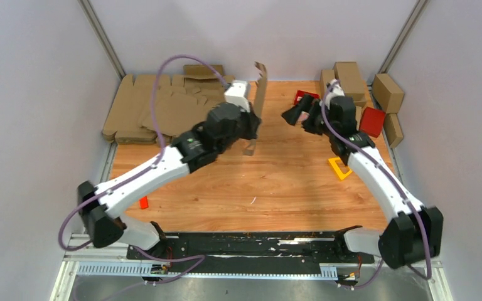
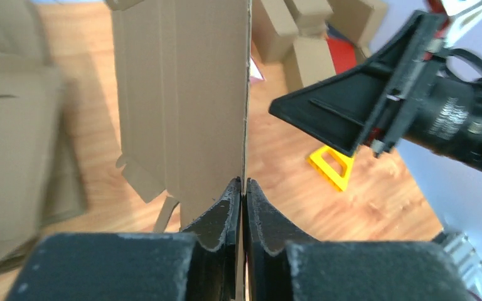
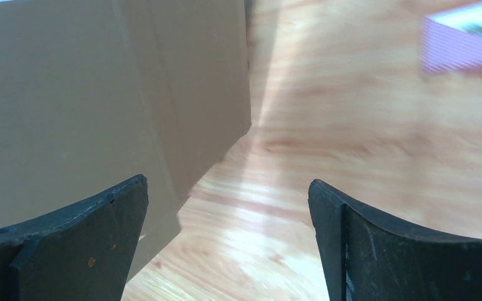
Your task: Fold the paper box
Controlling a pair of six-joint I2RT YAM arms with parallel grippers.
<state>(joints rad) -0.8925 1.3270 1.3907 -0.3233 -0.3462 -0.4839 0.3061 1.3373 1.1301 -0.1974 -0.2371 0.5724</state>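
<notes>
The paper box, a flat brown die-cut sheet, stands upright and edge-on above the middle of the table's far half. My left gripper is shut on the sheet's upper edge. In the left wrist view the fingertips pinch the thin edge of the paper box, which runs up the picture from them. My right gripper hangs open just right of the sheet, apart from it. The right wrist view has the paper box filling the left side, beyond the wide-open gripper, with nothing between the fingers.
Flat brown blanks are piled at the back left. Finished brown boxes and red boxes stand at the back right. A yellow frame piece lies by the right arm, and a small orange piece lies near the left.
</notes>
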